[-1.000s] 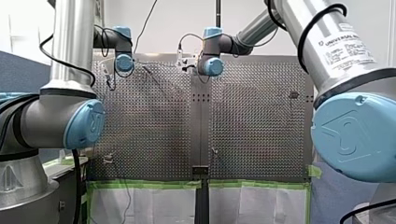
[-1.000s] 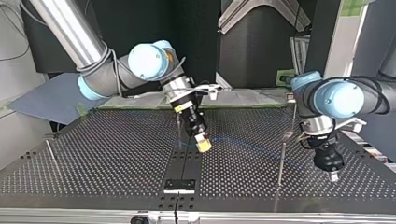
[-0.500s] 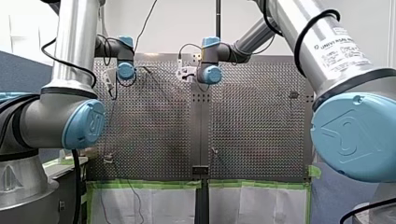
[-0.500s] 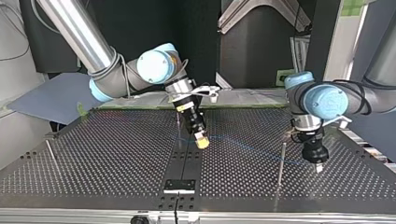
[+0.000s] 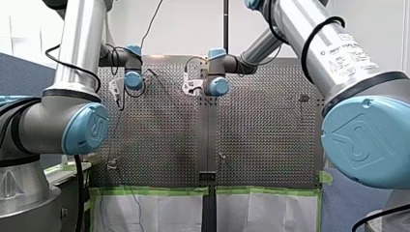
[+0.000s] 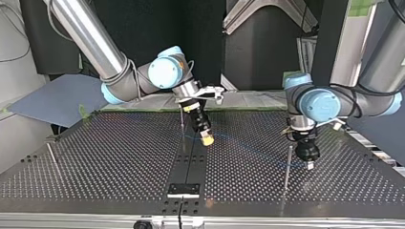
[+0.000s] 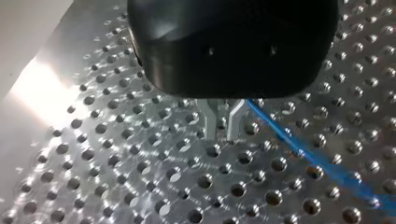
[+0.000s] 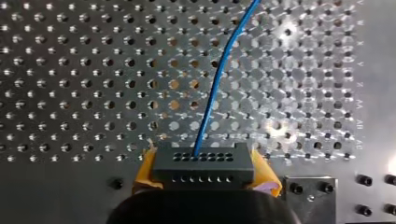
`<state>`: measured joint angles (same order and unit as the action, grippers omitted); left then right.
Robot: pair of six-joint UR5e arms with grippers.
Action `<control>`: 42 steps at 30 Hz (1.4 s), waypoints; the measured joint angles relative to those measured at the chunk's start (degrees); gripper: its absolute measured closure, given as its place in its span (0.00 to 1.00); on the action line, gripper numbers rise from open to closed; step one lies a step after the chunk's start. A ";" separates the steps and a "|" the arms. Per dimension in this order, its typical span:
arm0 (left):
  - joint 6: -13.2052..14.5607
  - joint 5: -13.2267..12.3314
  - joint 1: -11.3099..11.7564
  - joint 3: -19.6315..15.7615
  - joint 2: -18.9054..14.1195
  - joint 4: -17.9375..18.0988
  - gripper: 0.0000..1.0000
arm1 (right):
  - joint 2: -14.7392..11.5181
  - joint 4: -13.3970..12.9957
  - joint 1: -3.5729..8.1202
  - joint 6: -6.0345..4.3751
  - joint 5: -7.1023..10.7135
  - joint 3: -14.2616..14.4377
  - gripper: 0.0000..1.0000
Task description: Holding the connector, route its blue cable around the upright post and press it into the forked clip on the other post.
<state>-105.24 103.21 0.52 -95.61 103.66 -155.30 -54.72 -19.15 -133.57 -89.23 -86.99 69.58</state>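
**Connector and blue cable: handling**

We judge the connector a small, rigid, light block. Our right gripper clamps its two short ends between yellow pads, and we consider that the correct hold. The blue cable leaves its face as one thin, limp strand (in the top view it trails toward 3 o'clock over the perforated table). We expect it to bend readily around a post but to strain at the joint if tugged. Our left gripper shows a narrow, empty gap, with the cable just beside one finger at 4 o'clock.
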 joint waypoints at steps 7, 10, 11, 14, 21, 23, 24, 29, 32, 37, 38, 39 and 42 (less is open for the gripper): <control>0.04 -0.03 -1.07 0.00 0.04 -0.58 0.23 | 1.78 1.24 -0.23 0.25 -0.90 0.04 1.00; -0.12 0.52 -1.32 0.00 0.06 -0.68 0.18 | 3.44 1.87 -0.33 0.56 -1.77 0.14 1.00; -0.20 0.65 -1.35 0.00 0.06 -0.69 0.18 | 4.13 2.04 -0.37 0.72 -2.30 0.24 1.00; -0.35 0.88 -1.40 0.00 0.06 -0.71 0.00 | 5.29 2.03 -0.51 1.03 -3.64 0.82 1.00; -0.67 1.22 -1.57 0.00 0.80 -0.79 0.00 | 6.16 -0.35 -0.58 1.12 -4.55 3.65 1.00; -0.51 0.88 -1.68 0.00 1.26 -0.92 0.00 | 6.26 -1.52 -0.56 1.10 -4.58 4.83 1.00; -0.45 0.73 -1.74 0.00 1.46 -0.98 0.00 | 6.28 -2.04 -0.53 1.08 -4.59 5.36 1.00; -0.21 -0.09 -2.18 0.67 3.17 -1.72 0.00 | 6.36 -4.96 -0.18 0.92 -4.66 8.52 1.00; -0.04 -0.08 -2.56 1.00 3.89 -2.12 0.00 | 6.39 -6.72 0.05 0.78 -4.84 10.31 1.00; 0.09 0.05 -3.04 1.20 4.17 -2.26 0.00 | 6.51 -9.55 0.34 0.50 -5.47 13.15 1.00; 0.10 0.07 -3.09 1.21 4.18 -2.25 0.00 | 6.54 -10.30 0.40 0.42 -5.70 13.89 1.00; 0.11 0.08 -3.13 1.21 4.18 -2.24 0.00 | 6.58 -10.85 0.44 0.37 -5.84 14.44 1.00; 0.12 0.09 -3.24 1.22 4.19 -2.24 0.00 | 6.98 -12.57 0.42 0.27 -6.13 16.12 1.00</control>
<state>-105.12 103.30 -2.72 -94.39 107.85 -157.54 -47.74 -31.73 -133.16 -88.97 -93.12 85.70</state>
